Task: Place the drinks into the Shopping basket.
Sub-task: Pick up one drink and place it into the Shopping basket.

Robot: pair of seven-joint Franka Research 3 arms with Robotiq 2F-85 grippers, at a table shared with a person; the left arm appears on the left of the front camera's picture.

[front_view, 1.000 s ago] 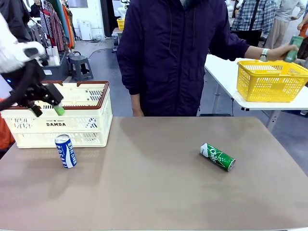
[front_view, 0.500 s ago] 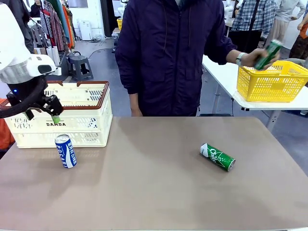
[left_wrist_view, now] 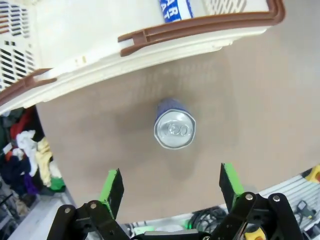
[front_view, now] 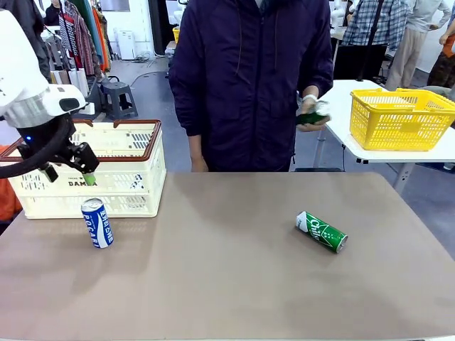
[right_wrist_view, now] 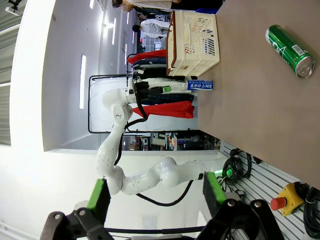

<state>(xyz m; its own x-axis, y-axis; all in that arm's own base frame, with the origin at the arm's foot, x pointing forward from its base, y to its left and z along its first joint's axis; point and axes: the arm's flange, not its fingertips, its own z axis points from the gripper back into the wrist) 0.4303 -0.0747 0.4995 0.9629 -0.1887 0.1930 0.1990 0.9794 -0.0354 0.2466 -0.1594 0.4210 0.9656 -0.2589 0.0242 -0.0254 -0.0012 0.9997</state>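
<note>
Blue-and-white slim metal can (front_view: 97, 222) stands upright just in front of the cream slotted plastic basket (front_view: 135, 179) with its brown rim. The left gripper (front_view: 70, 175) hovers above it, jaws wide and empty. An off-centre descent could tip the can or clip the rim.

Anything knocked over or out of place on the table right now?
The green can lies on its side on the right half of the table; the blue can stands upright in front of the Shopping basket. No spill or dent shows.
</note>
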